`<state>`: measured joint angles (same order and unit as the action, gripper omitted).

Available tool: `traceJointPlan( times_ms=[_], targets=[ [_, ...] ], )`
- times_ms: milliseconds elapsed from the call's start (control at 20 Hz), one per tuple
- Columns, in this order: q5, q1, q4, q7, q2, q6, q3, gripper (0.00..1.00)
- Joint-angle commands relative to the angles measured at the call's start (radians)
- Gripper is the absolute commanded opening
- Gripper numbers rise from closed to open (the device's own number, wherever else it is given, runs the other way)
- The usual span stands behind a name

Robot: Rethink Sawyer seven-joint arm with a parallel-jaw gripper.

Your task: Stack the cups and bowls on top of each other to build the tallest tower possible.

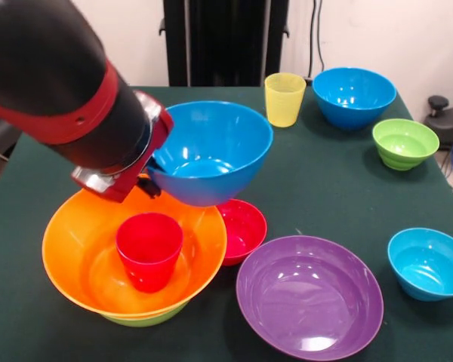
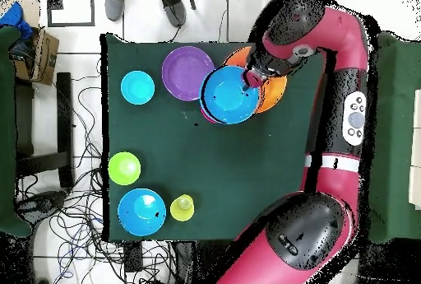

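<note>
My gripper is shut on the rim of a medium blue bowl and holds it in the air above the small red bowl and the right rim of the tower. The tower is a large orange bowl nested in a lime-green bowl, with a red cup upright inside. In the overhead view the held blue bowl covers part of the orange bowl. A yellow cup stands at the back.
A large purple bowl sits in front right of the tower. A second medium blue bowl and a ribbed green bowl stand at the far right. A small blue bowl sits near the right edge.
</note>
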<state>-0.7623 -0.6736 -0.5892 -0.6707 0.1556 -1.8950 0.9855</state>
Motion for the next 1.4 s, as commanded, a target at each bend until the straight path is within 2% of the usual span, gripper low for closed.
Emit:
traceJointPlan(
  times_ms=[50, 250, 700, 950, 1400],
  targets=[
    [-0.113, 0.04, 0.171, 0.38, -0.022, -0.144, 0.044, 0.0],
    [-0.173, 0.053, 0.225, 0.413, -0.021, -0.19, 0.08, 0.0],
    [-0.309, 0.055, 0.284, 0.474, -0.001, -0.286, 0.166, 0.0],
    [-0.388, 0.058, 0.309, 0.479, -0.001, -0.285, 0.236, 0.0],
    [-0.475, 0.05, 0.331, 0.486, -0.043, -0.198, 0.347, 0.0]
  ],
)
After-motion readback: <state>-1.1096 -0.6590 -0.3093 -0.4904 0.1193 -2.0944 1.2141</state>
